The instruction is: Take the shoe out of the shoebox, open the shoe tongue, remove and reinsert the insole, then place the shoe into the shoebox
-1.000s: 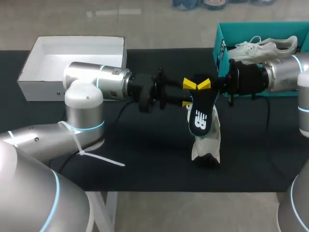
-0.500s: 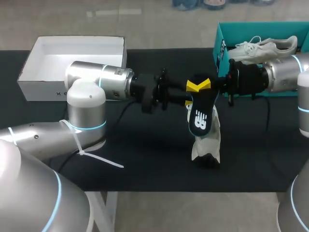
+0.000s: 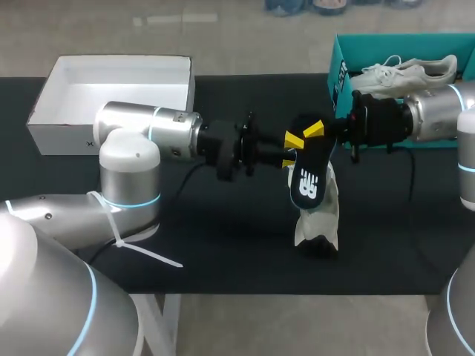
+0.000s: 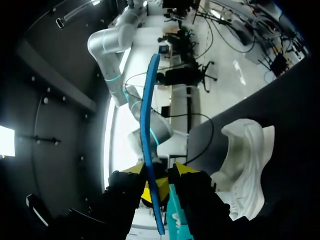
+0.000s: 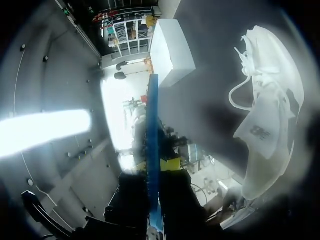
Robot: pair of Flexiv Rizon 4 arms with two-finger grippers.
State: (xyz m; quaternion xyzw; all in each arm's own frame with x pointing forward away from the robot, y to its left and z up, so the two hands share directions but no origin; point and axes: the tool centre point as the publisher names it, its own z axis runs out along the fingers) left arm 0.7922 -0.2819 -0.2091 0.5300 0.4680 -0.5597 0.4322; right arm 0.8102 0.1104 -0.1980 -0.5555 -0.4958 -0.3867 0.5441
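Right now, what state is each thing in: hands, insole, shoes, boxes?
left hand: open, a finger on either side of the insole
right hand: shut on the insole
insole: out of the shoe, held above the table
shoe on the table: out of the shoebox, propped up below the insole
second shoe: lying in the shoebox
shoebox: open
white box: open side up
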